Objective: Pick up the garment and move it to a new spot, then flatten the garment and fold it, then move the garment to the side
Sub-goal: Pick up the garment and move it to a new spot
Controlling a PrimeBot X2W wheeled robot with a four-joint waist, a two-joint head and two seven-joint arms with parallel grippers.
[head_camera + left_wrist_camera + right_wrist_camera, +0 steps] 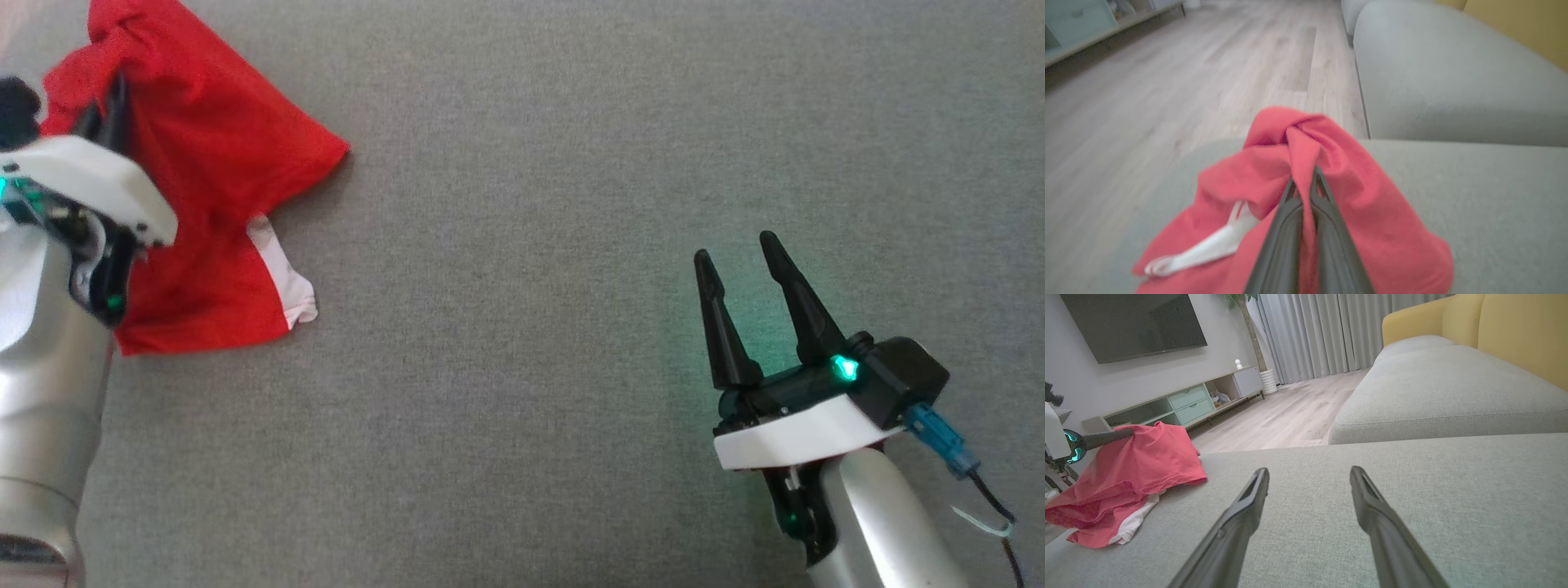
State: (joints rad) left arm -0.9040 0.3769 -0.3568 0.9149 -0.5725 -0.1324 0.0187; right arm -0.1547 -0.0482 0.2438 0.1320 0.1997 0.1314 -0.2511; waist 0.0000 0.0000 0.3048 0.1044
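Note:
The garment (212,171) is red with a white trim (287,282) and lies bunched at the far left of the grey cushion (555,245). My left gripper (119,91) reaches into its upper part. In the left wrist view that gripper (1304,176) is shut on a raised fold of the garment (1372,212), and the cloth peaks above the fingertips. My right gripper (735,251) hovers open over bare cushion at the lower right, far from the cloth. In the right wrist view its fingers (1249,502) stand wide apart, and the garment (1147,469) lies to their left.
The cushion's edge (1180,163) drops to a wooden floor (1188,81) just beyond the garment. A second grey seat cushion (1437,392) and a yellow backrest (1515,330) adjoin. A low cabinet (1184,404) stands across the room.

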